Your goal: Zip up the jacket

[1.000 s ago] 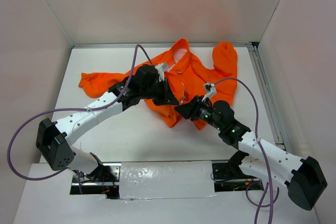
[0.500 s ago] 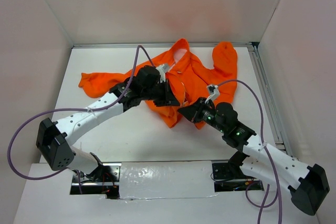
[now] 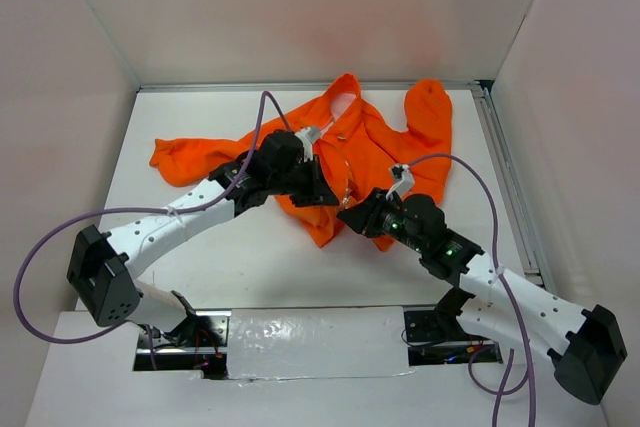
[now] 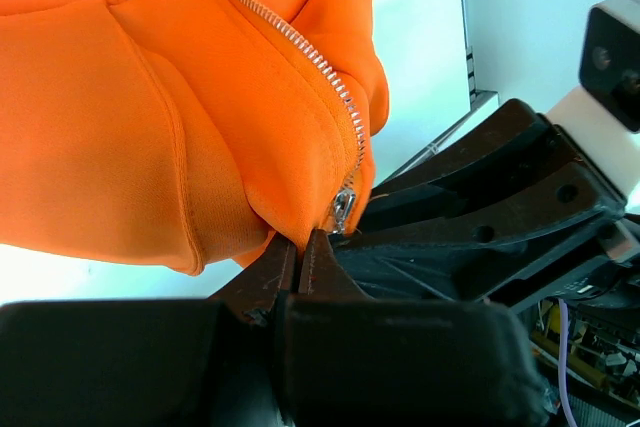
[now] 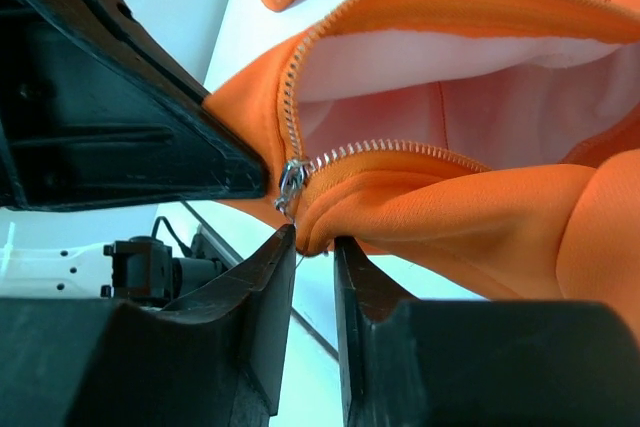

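White walls (image 3: 300, 7) box in a white table (image 3: 200, 257), and the arms reach in from its near edge. The jacket (image 3: 365, 147) lies toward the far middle of the table. Its collar (image 3: 343, 99) points at the back wall, one sleeve (image 3: 185, 152) is flung out to the left, and the other sleeve (image 3: 430, 112) is folded up on the right. Its hem is the part closest to the arms.

The zipper runs lengthwise from that hem away toward the collar. The slider (image 5: 291, 177) sits right down at the hem end. Above it the two rows of silver teeth (image 5: 380, 152) spread apart and show the pale lining (image 5: 440, 57), so I judge the front to be almost wholly unzipped.

Both pincers meet at this bottom corner. The left gripper (image 4: 297, 242) has its fingers pressed together on the hem fabric, just beside the slider and touching the cloth beneath it. The right gripper (image 5: 315, 242) comes in from the opposite side with its fingers a narrow way apart. A fold of hem sits at its tips directly under the slider, but whether it bites that fold or only brushes it I cannot tell.

The slider lies just beyond the right fingertips, on the far side. The travel it needs runs straight away from both bases, along the zipper line to the collar. The left pinch looks placed to anchor the hem, and the right arm is the one free to take the pull tab.
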Robot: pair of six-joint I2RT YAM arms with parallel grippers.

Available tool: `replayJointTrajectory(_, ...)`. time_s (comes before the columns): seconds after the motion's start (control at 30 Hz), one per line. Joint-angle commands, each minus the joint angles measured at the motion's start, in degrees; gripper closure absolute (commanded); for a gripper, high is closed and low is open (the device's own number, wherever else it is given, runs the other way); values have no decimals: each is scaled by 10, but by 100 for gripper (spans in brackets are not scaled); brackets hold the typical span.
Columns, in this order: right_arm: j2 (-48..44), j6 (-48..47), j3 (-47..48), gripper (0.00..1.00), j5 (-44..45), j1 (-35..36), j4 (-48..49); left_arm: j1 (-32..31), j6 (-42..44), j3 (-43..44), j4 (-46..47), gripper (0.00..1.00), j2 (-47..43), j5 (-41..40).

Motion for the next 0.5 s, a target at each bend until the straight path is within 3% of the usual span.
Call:
replayJointTrajectory(0.0, 6, -10, 14, 70, -6, 8, 30, -3, -10, -1, 21, 100, -27, 0)
replayJointTrajectory(0.47, -11, 45, -11, 67, 31, 35, 85, -5, -30, -5, 18, 100, -24, -10)
